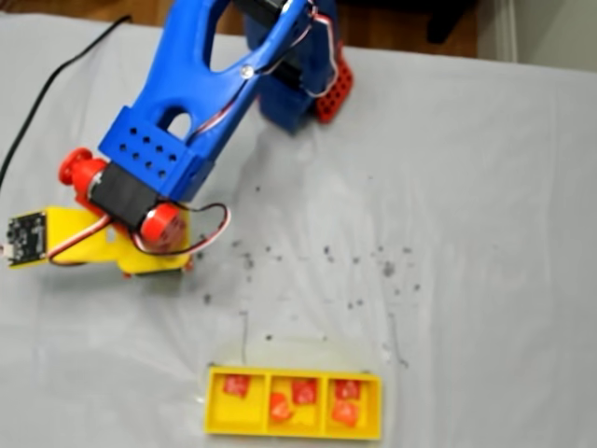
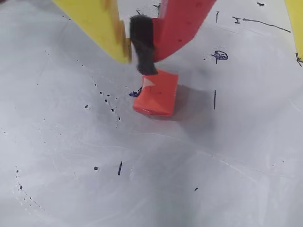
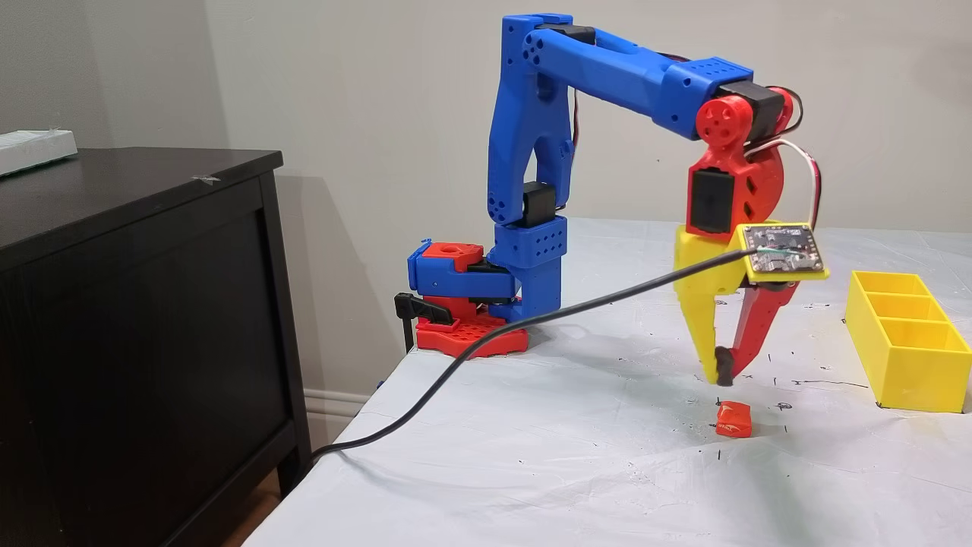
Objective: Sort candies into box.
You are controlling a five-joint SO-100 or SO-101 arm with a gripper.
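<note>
Five candies already lie in the box (image 1: 216, 420): one in the left compartment (image 1: 236, 385) as a fixed view from above shows it, two in the middle, two in the right. By my count one is left, the loose candy (image 3: 733, 419) lying on the bench (image 3: 531, 456), well apart from the box. The end effector (image 3: 723, 374) hangs just above and behind it, its fingers pressed together on nothing, so a grasp is not yet made. The candy is a small squarish block in glossy orange-red wrap with a white mark at one corner (image 2: 156, 92). The box is smooth, rigid yellow plastic with thin straight walls. The bench cover is pale, faintly creased and speckled with dark ink marks
</note>
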